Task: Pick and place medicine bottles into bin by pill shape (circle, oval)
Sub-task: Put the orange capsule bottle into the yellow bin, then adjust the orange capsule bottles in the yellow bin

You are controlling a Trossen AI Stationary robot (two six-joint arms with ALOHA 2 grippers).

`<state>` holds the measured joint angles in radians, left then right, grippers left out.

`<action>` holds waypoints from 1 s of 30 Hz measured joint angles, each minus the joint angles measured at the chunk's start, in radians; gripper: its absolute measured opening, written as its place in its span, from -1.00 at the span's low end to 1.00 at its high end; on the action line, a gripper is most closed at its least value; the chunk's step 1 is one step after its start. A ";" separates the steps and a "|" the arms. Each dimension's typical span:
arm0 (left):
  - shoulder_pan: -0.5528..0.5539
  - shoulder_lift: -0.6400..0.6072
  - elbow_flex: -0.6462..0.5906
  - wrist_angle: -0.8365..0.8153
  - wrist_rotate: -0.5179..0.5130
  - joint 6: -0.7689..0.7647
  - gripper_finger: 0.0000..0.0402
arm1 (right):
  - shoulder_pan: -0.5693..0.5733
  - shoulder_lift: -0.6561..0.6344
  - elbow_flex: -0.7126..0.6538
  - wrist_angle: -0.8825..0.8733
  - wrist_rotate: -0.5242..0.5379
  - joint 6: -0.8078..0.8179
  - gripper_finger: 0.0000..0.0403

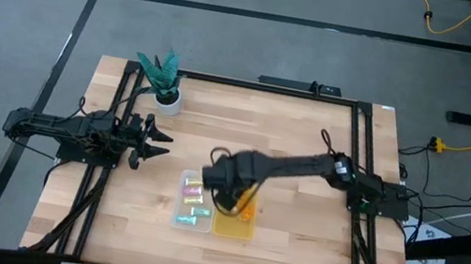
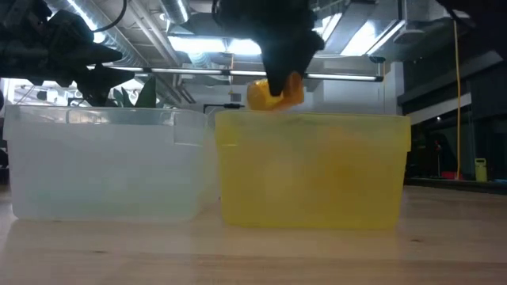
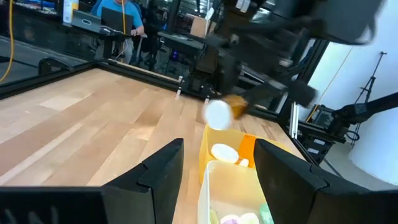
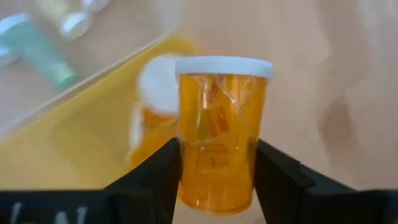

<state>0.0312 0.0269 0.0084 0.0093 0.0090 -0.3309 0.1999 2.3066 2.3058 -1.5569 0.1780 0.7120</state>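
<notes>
My right gripper [image 4: 217,186] is shut on a translucent orange bottle with a white cap [image 4: 221,137], held just above the yellow bin [image 2: 313,170]; the bottle also shows in the low view [image 2: 276,92]. Another orange bottle [image 4: 151,121] lies inside the yellow bin [image 1: 235,222]. Several pastel vials [image 1: 196,200] lie in the clear bin [image 2: 103,162] beside it. My left gripper [image 1: 158,139] is open and empty, left of the bins near the table's left side. My right gripper pinches the orange bottle's body [image 4: 217,171] between its two fingers, on the half away from the cap. The fingers [image 4: 155,177] come from above and lie across the bottle. The bottle is lifted clear over the yellow bin's rim, tilted.
A white pot with a green plant [image 1: 165,83] stands at the far left of the table. The two bins sit side by side near the table's middle. Bare wood lies on both sides of them [image 1: 316,221].
</notes>
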 joint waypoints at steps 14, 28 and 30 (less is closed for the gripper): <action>0.000 0.000 0.000 0.000 0.000 -0.001 -0.05 | 0.170 0.005 0.000 0.069 -0.071 0.134 0.09; 0.000 0.000 0.000 0.000 0.000 -0.003 -0.05 | 0.169 0.005 0.000 0.077 -0.101 0.070 0.41; 0.000 0.000 0.000 0.000 0.000 -0.003 -0.05 | 0.169 0.005 0.000 0.084 -0.101 0.057 0.41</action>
<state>0.0315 0.0269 0.0084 0.0093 0.0090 -0.3344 0.3687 2.3119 2.3054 -1.4733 0.0772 0.7692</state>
